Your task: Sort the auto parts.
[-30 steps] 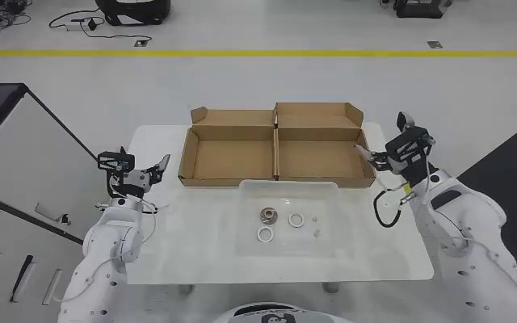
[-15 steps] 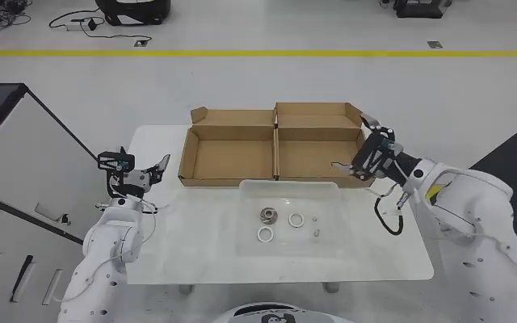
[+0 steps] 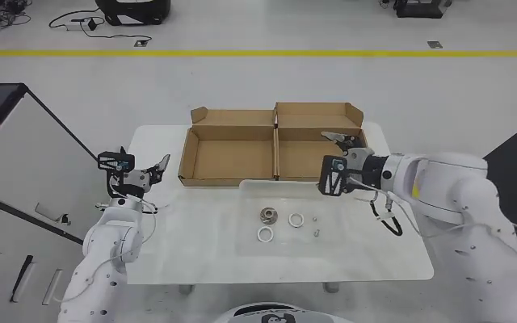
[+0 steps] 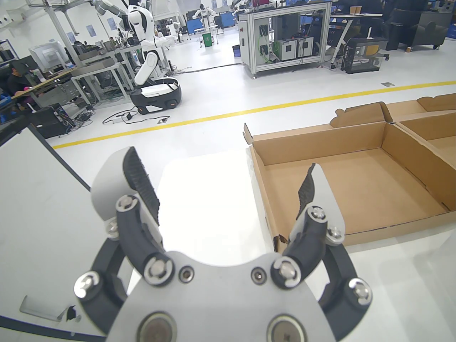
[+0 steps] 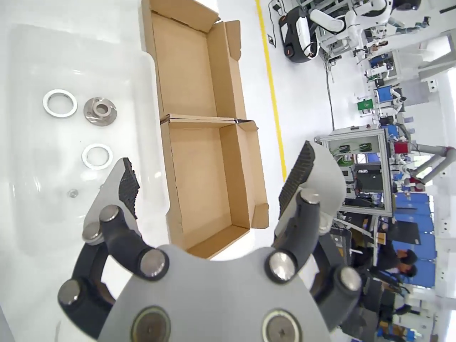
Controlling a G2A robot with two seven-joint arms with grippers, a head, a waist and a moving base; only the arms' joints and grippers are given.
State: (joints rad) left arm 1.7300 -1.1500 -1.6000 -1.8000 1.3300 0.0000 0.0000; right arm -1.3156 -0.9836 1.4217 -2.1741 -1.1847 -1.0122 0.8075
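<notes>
A clear tray (image 3: 323, 202) at the table's middle holds a grey flanged hub (image 3: 266, 215), two white rings (image 3: 296, 220) (image 3: 265, 235) and two small parts (image 3: 317, 233). Behind it stand two open cardboard boxes, the left box (image 3: 230, 159) and the right box (image 3: 311, 159), both bare inside. My right gripper (image 3: 329, 157) hangs open over the right box's front part, near the tray's back right corner. Its wrist view shows the open right gripper (image 5: 216, 154), the hub (image 5: 99, 111), both rings (image 5: 97, 156) and a small part. My left gripper (image 3: 160, 166) stands open at the table's left edge, apart from the parts.
The white table (image 3: 202, 242) has bare surface left and right of the tray. In the left wrist view the open left gripper (image 4: 221, 160) faces the left box (image 4: 356, 179). A dark-framed panel (image 3: 48, 153) leans beside the table's left side.
My right arm has swung inward from the table's right edge to over the right box's front, beside the tray. The left arm and the parts have not moved.
</notes>
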